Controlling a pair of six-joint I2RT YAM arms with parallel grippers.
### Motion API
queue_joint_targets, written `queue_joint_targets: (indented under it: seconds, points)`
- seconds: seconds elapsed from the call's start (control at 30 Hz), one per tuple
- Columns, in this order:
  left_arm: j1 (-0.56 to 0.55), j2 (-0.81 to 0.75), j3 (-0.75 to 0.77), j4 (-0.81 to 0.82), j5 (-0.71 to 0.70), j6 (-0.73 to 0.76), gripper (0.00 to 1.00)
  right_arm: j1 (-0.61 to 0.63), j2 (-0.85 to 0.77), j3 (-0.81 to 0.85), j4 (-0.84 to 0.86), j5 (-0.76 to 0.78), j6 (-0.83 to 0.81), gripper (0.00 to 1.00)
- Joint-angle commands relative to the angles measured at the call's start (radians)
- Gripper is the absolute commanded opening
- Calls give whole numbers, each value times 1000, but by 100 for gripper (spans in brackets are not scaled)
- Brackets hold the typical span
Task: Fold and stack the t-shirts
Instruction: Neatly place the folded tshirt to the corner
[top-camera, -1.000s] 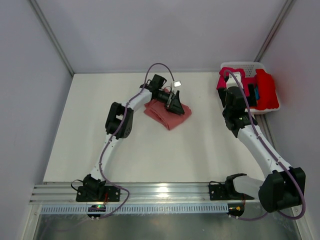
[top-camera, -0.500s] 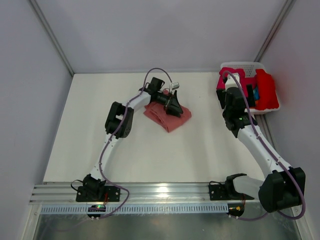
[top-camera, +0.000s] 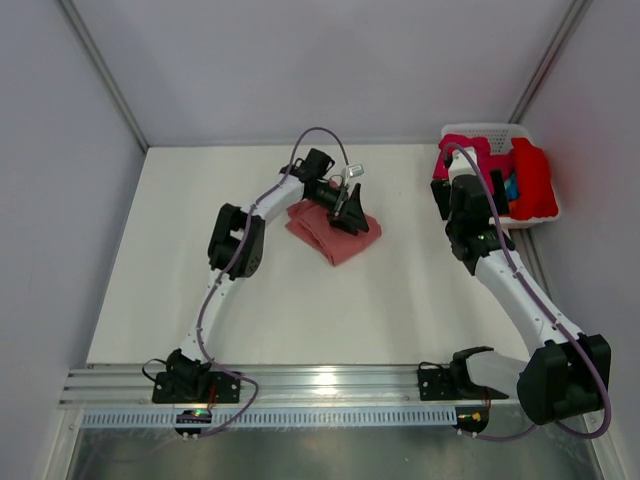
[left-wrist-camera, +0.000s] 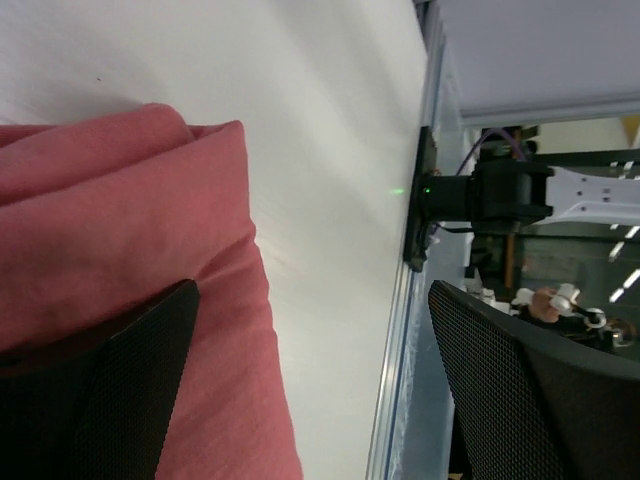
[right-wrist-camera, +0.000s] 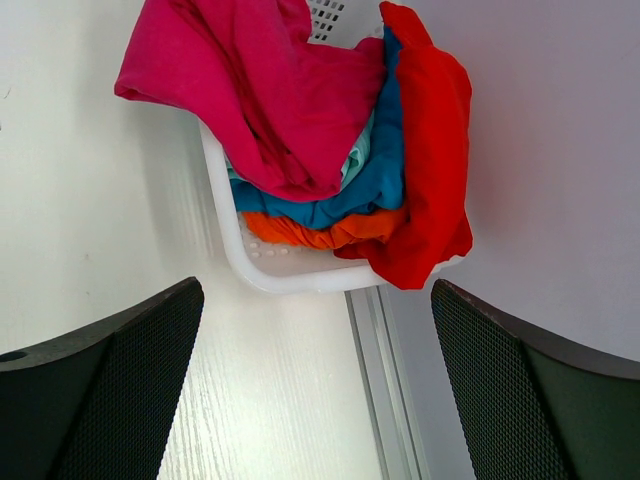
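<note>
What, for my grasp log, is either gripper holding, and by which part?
Nothing: left gripper open over the folded salmon t-shirt, right gripper open near the basket.

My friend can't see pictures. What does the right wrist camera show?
A white basket overflows with a magenta t-shirt, blue t-shirt, orange t-shirt and red t-shirt. It sits on a white table, beyond the open right gripper.

A white table (top-camera: 300, 310) carries a folded pink t-shirt (top-camera: 322, 236) toward its far middle. A white plastic basket (top-camera: 487, 131) stands at its far right corner, and a metal rail (top-camera: 330, 380) runs along its near edge.
</note>
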Motion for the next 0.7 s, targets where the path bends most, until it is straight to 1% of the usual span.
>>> queue_joint_targets:
  seconds: [0.0,0.07,0.17,0.27,0.37,0.4,0.47,0.5,0.53,0.63,0.67]
  points:
    - [-14,-150,41,-294,-173,227,99,-5,-15,0,23,-13,20,99]
    - [-14,-218,29,-330,-166,241,99,-5,-14,3,25,-8,25,99]
    - [-15,-306,-6,-331,-161,235,99,-5,-9,5,32,4,26,99]
    - [-20,-366,-58,-342,-156,235,99,-5,-1,6,34,15,25,99]
    - [-38,-398,-101,-393,-149,269,99,-5,8,9,34,20,22,99]
    - [-43,-397,-109,-453,-144,304,99,-5,11,9,32,18,22,99]
    - [-60,-389,-121,-511,-124,377,99,-7,14,12,31,20,23,99]
    - [-65,-369,-126,-570,-118,408,99,-5,16,12,31,20,23,99]
    - [-68,-356,-129,-598,-98,466,99,-5,17,14,29,15,25,99]
    - [-78,-285,-112,-694,-48,534,99,-5,22,14,29,15,25,99]
    - [-81,-262,-98,-727,-38,589,99,-5,23,14,29,16,25,99]
